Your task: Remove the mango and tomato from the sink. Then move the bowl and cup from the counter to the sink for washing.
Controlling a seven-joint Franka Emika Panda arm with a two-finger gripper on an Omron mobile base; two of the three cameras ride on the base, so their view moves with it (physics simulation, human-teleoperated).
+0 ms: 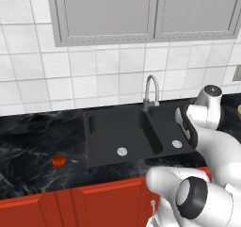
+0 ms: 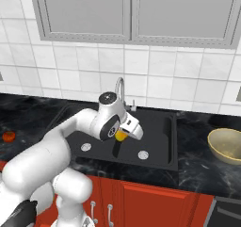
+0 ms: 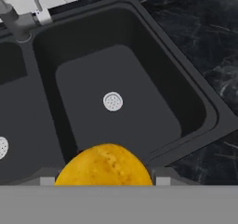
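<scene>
In the left base view the tomato (image 1: 59,160) sits on the dark counter (image 1: 33,146) left of the black sink (image 1: 136,133). In the right base view the gripper (image 2: 121,135) hangs above the sink's right basin, clamped on the yellow-orange mango (image 2: 121,136); the bowl (image 2: 227,145) rests on the counter at far right. The hand view shows the mango between the jaws, lifted above the basin's drain (image 3: 113,101).

2 base views flank the sink (image 1: 127,136); the hand view looks down closely.
</scene>
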